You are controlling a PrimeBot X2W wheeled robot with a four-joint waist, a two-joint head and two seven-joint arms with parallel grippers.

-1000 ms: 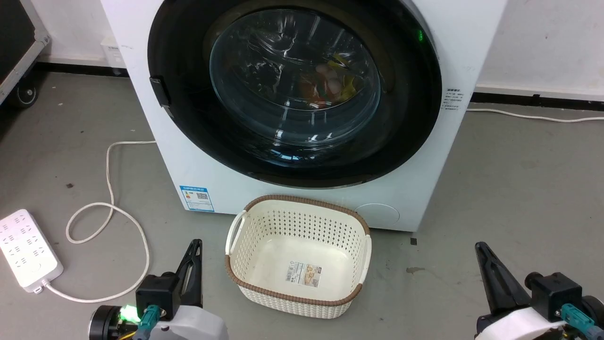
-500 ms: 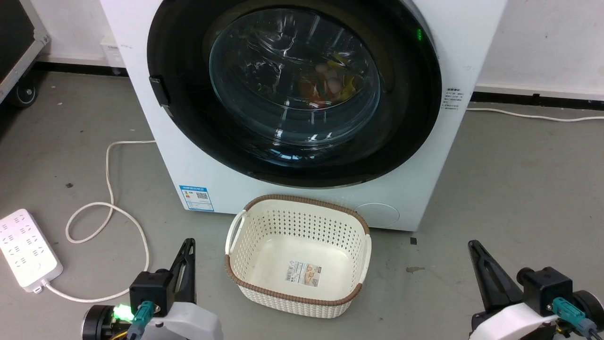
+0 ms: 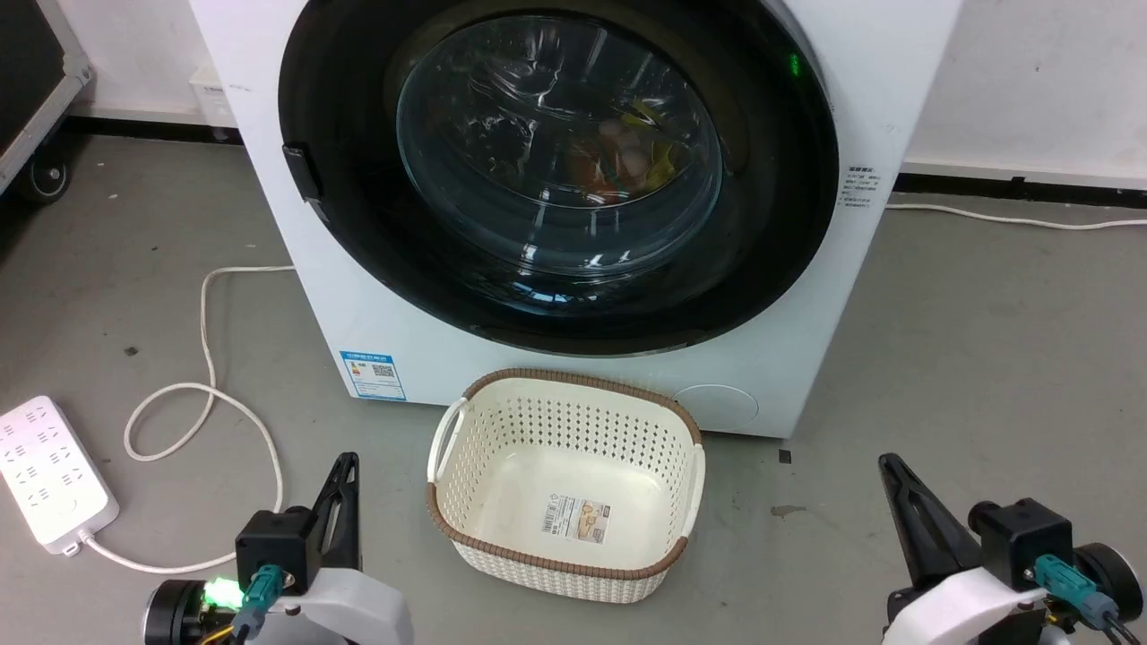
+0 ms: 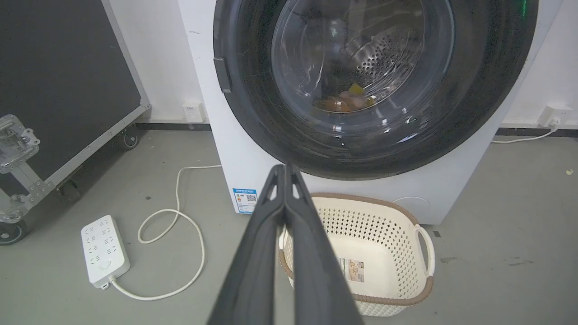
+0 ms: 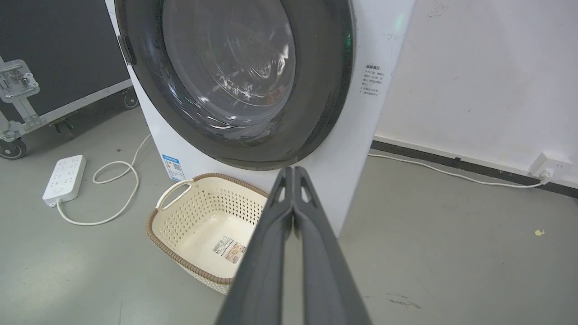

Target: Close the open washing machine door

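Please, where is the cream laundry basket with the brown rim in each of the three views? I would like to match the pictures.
Head view: the basket sits at lower centre.
Left wrist view: the basket is to the lower right of centre.
Right wrist view: the basket is to the lower left of centre.
Shared landmark: the blue label, up and to the left of the basket in every view.

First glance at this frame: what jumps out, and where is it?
The washing machine door, black-rimmed with a glass bowl, looks shut against the white machine at top centre, coloured laundry behind it. Below it an empty cream basket stands on the grey floor. The left gripper and right gripper, both shut, sit at the bottom corners.
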